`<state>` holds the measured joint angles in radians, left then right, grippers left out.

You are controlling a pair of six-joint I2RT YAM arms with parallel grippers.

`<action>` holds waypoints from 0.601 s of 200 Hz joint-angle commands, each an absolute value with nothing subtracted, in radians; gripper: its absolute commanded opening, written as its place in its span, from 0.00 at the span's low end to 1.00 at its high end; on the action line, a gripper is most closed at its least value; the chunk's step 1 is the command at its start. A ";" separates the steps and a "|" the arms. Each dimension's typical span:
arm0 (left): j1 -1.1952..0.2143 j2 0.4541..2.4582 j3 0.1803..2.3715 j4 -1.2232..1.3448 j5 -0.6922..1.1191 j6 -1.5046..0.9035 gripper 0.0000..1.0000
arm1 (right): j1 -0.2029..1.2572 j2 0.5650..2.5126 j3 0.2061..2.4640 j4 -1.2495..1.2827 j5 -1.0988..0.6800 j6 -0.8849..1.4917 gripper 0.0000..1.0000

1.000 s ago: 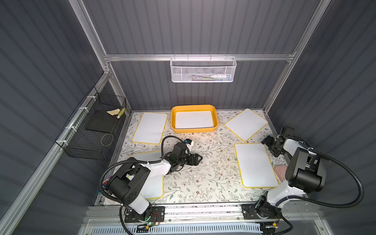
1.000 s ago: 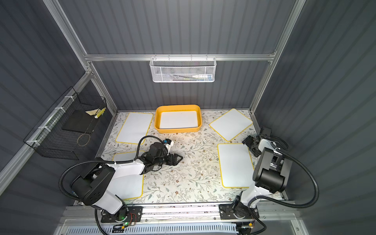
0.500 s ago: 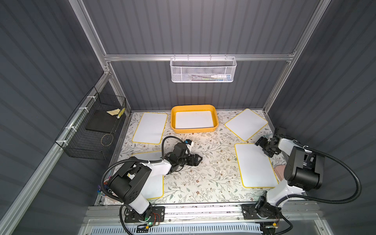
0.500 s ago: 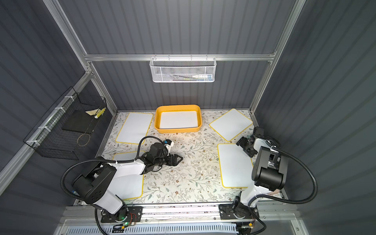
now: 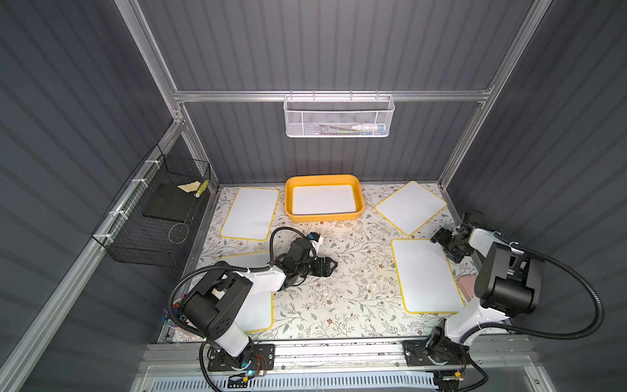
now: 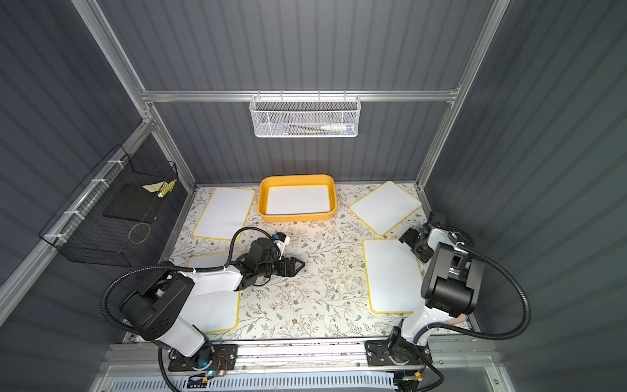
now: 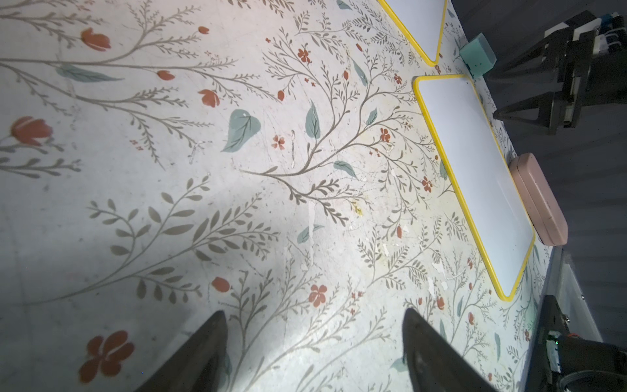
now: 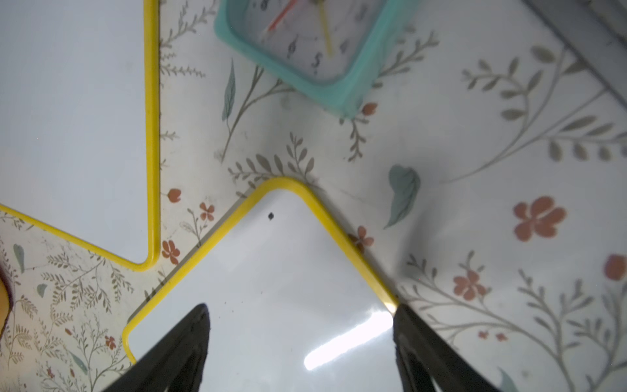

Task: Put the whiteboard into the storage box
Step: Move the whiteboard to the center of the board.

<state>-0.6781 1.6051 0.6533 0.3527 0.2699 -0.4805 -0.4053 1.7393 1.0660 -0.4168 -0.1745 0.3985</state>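
Note:
The yellow-orange storage box stands at the back middle with one whiteboard lying flat inside. Several more yellow-rimmed whiteboards lie on the floral cloth. My right gripper is open over the far right corner of the front right whiteboard. In the right wrist view the gripper has one finger above the white face and one at the yellow rim. My left gripper is open and empty over bare cloth mid-table.
A tilted whiteboard lies back right, another back left, and one lies partly under my left arm. A teal clock and a pink case sit at the right edge. A black wire basket hangs left, a white mesh basket behind.
My right gripper has moved in from the right edge over the corner of the front right whiteboard. The left arm has stayed still.

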 commanded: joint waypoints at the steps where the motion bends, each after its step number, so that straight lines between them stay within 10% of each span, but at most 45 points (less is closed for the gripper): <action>1: -0.673 1.605 0.649 0.352 0.270 -0.459 0.81 | -0.405 1.778 1.093 -0.459 -0.133 0.383 0.85; 120: -0.673 1.601 0.628 0.369 0.271 -0.451 0.81 | -0.335 1.792 1.094 -0.491 -0.292 0.377 0.81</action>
<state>-0.6781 1.6051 0.6437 0.3607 0.2699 -0.4774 -0.3725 1.7882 1.0813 -0.4362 -0.2256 0.3901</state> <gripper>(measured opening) 0.812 0.814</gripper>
